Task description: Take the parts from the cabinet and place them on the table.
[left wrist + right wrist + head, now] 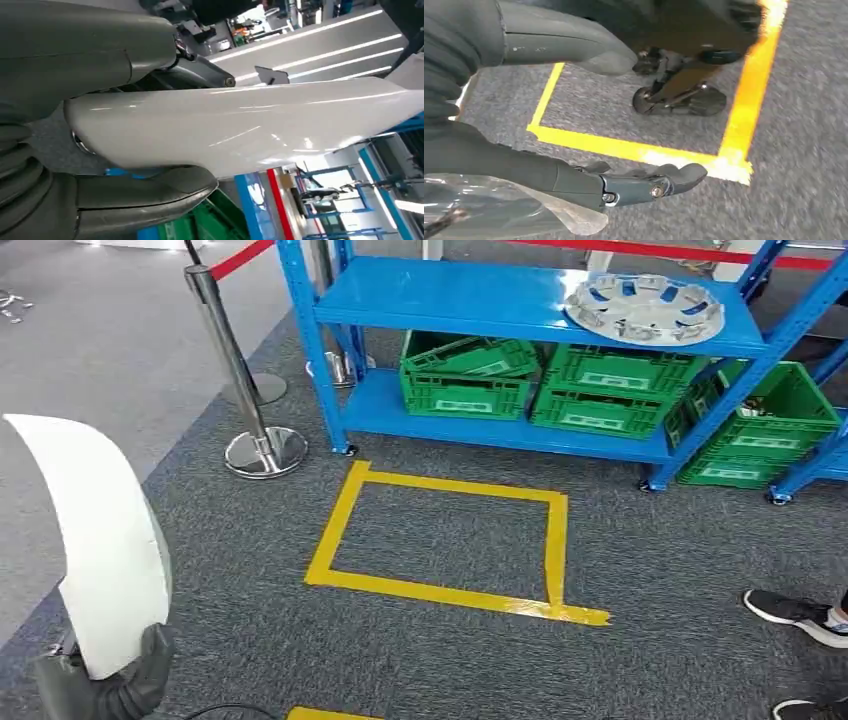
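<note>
My left hand (110, 685) at the lower left grips a long, curved, glossy white panel (105, 540) by its lower end; the panel stands upright. In the left wrist view the white panel (240, 125) lies between the thumb and the fingers of the left hand (140, 195). A silver wheel cover (645, 308) lies on the top shelf of the blue cabinet (480, 295) ahead. My right hand (499, 155) hangs over the carpet, thumb and fingers apart with nothing between them. A clear plastic piece (499, 210) shows beside its fingers.
Green crates (465, 375) fill the cabinet's lower shelf and a stack of two stands to its right. A chrome stanchion (240, 380) with red rope stands left of the cabinet. A yellow tape square (450, 540) marks the grey carpet. A person's shoes (800, 615) are at the right edge.
</note>
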### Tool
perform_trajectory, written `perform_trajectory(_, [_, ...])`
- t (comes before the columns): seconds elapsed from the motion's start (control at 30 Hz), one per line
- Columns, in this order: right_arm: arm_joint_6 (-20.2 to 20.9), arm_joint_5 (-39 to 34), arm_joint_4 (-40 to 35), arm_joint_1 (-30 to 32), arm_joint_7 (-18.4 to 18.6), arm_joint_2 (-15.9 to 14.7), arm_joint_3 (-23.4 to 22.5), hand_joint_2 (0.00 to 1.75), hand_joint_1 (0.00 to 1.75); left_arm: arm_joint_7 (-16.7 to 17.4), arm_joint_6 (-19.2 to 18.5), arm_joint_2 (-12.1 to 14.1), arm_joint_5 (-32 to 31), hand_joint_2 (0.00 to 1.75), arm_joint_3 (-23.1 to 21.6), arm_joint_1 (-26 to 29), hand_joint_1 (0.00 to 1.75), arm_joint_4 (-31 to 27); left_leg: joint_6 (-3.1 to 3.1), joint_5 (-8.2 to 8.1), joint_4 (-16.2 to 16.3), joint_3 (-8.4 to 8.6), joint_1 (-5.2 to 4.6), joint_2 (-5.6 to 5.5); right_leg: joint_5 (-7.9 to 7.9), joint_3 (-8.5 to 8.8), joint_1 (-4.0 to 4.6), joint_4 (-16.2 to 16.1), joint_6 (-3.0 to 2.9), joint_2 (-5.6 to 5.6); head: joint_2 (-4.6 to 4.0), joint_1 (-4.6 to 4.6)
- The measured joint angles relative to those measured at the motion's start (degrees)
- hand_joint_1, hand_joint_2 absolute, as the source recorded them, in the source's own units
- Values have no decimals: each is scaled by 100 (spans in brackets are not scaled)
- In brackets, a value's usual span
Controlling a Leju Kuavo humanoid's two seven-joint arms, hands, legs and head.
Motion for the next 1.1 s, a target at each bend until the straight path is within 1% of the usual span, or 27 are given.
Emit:
perform_trajectory(0.03, [0,0,0,14,0,0,0,175,0,0,6,0,2,175,0,5,175,0,-1,33,12,-57,-10,-45,-188,-161,-6,429,16,31,0,0])
perform_trajectory(0.07, [4,9,2,25,-2,2,2,175,0,0,18,0,2,175,0,8,175,0,-3,65,34,-112,-14,-94,-261,-238,-7,676,28,38,0,0])
perform_trajectory(0.1, [4,9,2,34,-7,2,4,175,0,0,42,0,0,175,0,7,175,0,-17,95,55,-153,-16,-160,-195,-172,-9,641,31,40,0,0])
perform_trajectory(0.17, [2,11,2,40,-22,0,15,175,0,0,100,0,-31,175,-2,7,175,0,-44,127,103,-217,-13,-272,207,315,-13,-125,20,78,0,0])
perform_trajectory(0.2, [2,11,2,40,-26,0,24,175,0,0,120,0,-39,175,-2,4,175,0,-61,138,140,-248,-10,-329,428,650,-27,-694,6,211,0,4])
perform_trajectory(0.23, [2,11,2,39,-28,0,28,175,0,0,146,0,-50,175,-7,4,175,0,-78,145,174,-287,-16,-364,387,809,-48,-1019,-21,475,0,2])
perform_trajectory(0.27, [2,11,2,46,-33,0,31,175,0,0,184,0,-68,175,-7,-7,175,0,-97,148,243,-349,-48,-419,353,854,-60,-1161,-29,517,0,-13])
perform_trajectory(0.33, [2,17,2,55,-33,0,35,175,0,0,234,-7,-105,175,-4,-2,175,0,-185,216,234,-430,-25,-528,364,851,-42,-1075,-71,405,0,-2])
perform_trajectory(0.37, [2,15,2,57,-35,0,35,175,0,0,245,-9,-107,175,-4,10,175,-2,-221,249,239,-456,-21,-586,392,832,-43,-1080,-113,346,0,-9])
perform_trajectory(0.4, [4,15,4,54,-35,11,35,175,0,0,254,-7,-109,175,-2,15,175,-4,-237,222,282,-486,-23,-609,447,829,-101,-1134,-181,256,0,-6])
perform_trajectory(0.43, [4,15,4,53,-37,11,37,175,0,0,267,-7,-112,175,-2,18,175,-4,-267,84,417,-554,-38,-421,460,819,-92,-1133,-203,193,0,-20])
perform_trajectory(0.5, [0,13,4,65,-44,11,35,175,0,0,306,-9,-114,175,-2,5,175,-9,-329,-383,1185,-886,-7,-220,468,786,-83,-1128,-225,50,0,-70])
perform_trajectory(0.53, [2,13,4,77,-44,11,35,175,0,0,332,-9,-114,175,-2,6,175,-9,-351,-600,1675,-1085,8,-184,469,767,-75,-1125,-226,-32,0,-68])
perform_trajectory(0.57, [2,13,4,82,-44,11,35,175,0,-2,354,-13,-109,175,-2,15,175,-9,-369,-700,1993,-1206,21,-170,469,745,-74,-1121,-226,-109,0,-72])
perform_trajectory(0.6, [2,13,4,83,-44,11,35,175,0,0,387,-20,-107,175,4,29,175,-9,-377,-665,2040,-1200,28,-165,468,713,-73,-1115,-225,-183,0,-72])
perform_trajectory(0.63, [2,13,4,81,-44,13,35,175,0,0,420,-28,-116,175,9,32,175,-9,-372,-499,1820,-1057,33,-153,466,693,-73,-1114,-222,-264,0,-74])
perform_trajectory(0.7, [4,13,4,74,-44,18,35,175,0,0,483,-46,-155,175,9,40,175,-37,-334,-81,884,-532,30,-36,452,714,-73,-1115,-202,-386,0,-72])
perform_trajectory(0.73, [4,15,7,67,-44,20,35,175,0,0,523,-48,-162,175,7,42,175,-79,-299,45,373,-235,15,195,443,787,-62,-1113,-186,-441,0,-72])
perform_trajectory(0.77, [4,15,7,78,-46,20,35,175,0,0,557,-50,-179,175,-2,29,175,-112,-255,1,211,-192,-43,330,425,742,-11,-1079,-148,-482,0,-79])
perform_trajectory(0.87, [0,31,4,46,-53,28,37,175,0,0,669,-66,-264,175,-9,68,175,-186,-168,39,253,-297,-60,159,465,792,-22,-1112,-70,-619,0,-55])
perform_trajectory(0.9, [0,31,5,36,-59,33,39,175,0,-2,684,-79,-284,175,-11,76,175,-210,-110,78,187,-295,-30,100,459,816,-19,-1116,-28,-661,0,-63])
perform_trajectory(0.93, [-4,35,4,33,-63,33,42,175,0,-2,702,-94,-289,175,-20,81,175,-243,-67,119,147,-242,-3,64,337,734,-37,-1048,11,-431,0,-42])
perform_trajectory(0.97, [-4,35,4,37,-66,33,44,175,0,-2,717,-103,-289,175,-28,69,175,-262,-30,141,142,-263,7,19,149,614,-46,-787,17,-179,0,-6])
perform_trajectory(1.0, [-4,33,7,46,-66,33,44,175,0,-2,717,-114,-289,175,-39,57,175,-271,-15,150,146,-288,6,-37,-84,403,-56,-319,27,-41,0,0])
perform_trajectory(1.03, [-4,35,4,66,-66,33,46,175,0,-2,719,-118,-291,175,-61,56,175,-273,-4,158,148,-304,-3,-100,-291,164,-56,195,33,14,0,-4])
perform_trajectory(1.07, [-4,37,7,77,-66,35,46,175,0,-2,732,-122,-291,175,-74,57,175,-273,6,165,151,-318,-13,-167,-401,-32,-54,581,36,36,0,-2])
perform_trajectory(1.1, [-4,50,9,84,-66,42,48,175,0,-2,769,-127,-293,175,-81,65,175,-273,7,169,159,-324,-23,-235,-372,-129,-53,736,37,45,0,-4])
